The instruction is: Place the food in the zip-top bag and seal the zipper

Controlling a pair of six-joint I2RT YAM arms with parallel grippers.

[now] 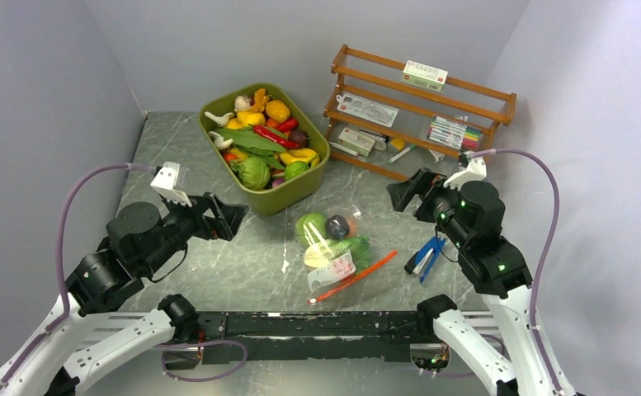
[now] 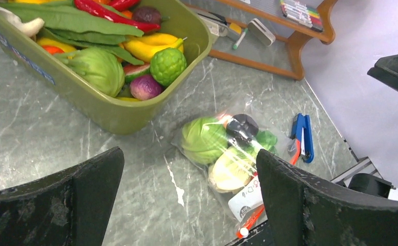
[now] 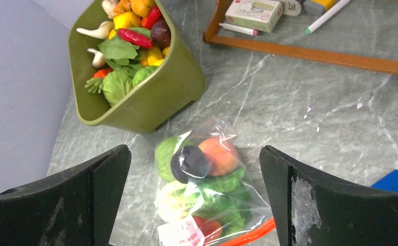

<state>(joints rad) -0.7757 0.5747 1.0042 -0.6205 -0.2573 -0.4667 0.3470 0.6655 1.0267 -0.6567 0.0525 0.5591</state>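
Grey table (image 1: 218, 272); zip-top bag (image 1: 333, 247) lies mouth toward near edge

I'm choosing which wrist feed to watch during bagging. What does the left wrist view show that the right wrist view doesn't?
Only the left wrist view shows the whole blue-handled tool and the set of coloured markers. Only the right wrist view shows the orange-pink toy peach plainly, plus the grey wall beside the tub. Of the tool, it catches just a corner. Both show the olive-green plastic tub of toy vegetables, the clear zip-top bag holding food, the wooden rack and the marbled table.
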